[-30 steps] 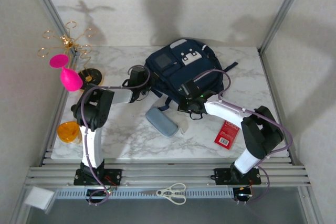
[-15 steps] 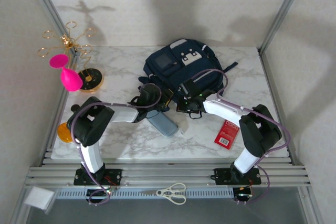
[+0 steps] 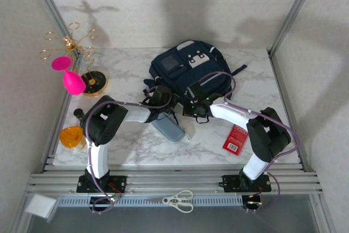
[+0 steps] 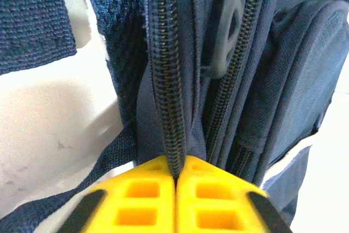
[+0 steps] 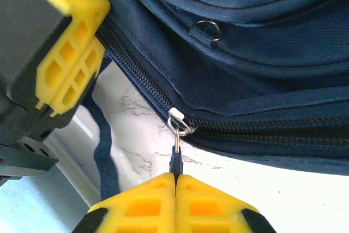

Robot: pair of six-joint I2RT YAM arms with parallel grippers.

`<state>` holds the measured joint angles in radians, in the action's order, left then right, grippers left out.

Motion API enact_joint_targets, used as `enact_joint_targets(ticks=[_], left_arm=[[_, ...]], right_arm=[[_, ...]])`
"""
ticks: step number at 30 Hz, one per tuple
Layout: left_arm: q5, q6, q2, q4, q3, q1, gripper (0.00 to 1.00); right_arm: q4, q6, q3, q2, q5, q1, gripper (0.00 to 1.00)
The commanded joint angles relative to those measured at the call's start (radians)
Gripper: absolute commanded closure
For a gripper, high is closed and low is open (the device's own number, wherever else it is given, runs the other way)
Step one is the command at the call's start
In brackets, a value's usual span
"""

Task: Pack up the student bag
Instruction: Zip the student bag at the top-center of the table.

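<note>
Student bag (image 3: 185, 69) flat at the back middle of the marble table (image 3: 139, 144). Left gripper (image 4: 175, 174) clamped tight on a zipper edge (image 4: 166, 80) of the bag. Just beside it, right gripper (image 5: 175, 177) pinched closed on the zipper pull (image 5: 175, 157).

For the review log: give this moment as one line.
left gripper: shut on student bag seam | right gripper: shut on zipper pull | pencil case: on table

white marble-patterned table (image 3: 136, 145) between pale textured walls (image 3: 163, 4), metal frame posts (image 3: 294, 9), soft shadows.
</note>
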<state>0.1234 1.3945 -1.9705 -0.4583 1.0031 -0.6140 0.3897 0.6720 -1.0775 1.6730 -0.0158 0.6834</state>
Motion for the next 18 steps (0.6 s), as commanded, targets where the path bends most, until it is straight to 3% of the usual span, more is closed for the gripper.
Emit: enact_joint_targets(ticks=[1, 10, 14, 16, 18], left_arm=[[-0.114, -0.029, 0.033, 0.017, -0.023, 0.07, 1.0], [-0.012, -0.329, 0.09, 0.197, 0.037, 0.325, 1.0], [0.078, -0.382, 0.067, 0.22, 0.092, 0.352, 1.0], [0.107, -0.388, 0.092, 0.193, 0.084, 0.34, 0.79], [0.108, -0.391, 0.126, 0.19, 0.065, 0.329, 0.78]], right_arm=[[0.096, -0.013, -0.013, -0.04, -0.035, -0.009, 1.0], [0.182, -0.071, 0.089, -0.196, -0.047, -0.15, 1.0], [0.118, -0.14, 0.046, -0.155, 0.006, -0.129, 1.0], [0.075, -0.168, 0.023, -0.123, 0.035, -0.105, 1.0], [0.016, -0.19, 0.013, -0.111, 0.117, -0.103, 1.0]])
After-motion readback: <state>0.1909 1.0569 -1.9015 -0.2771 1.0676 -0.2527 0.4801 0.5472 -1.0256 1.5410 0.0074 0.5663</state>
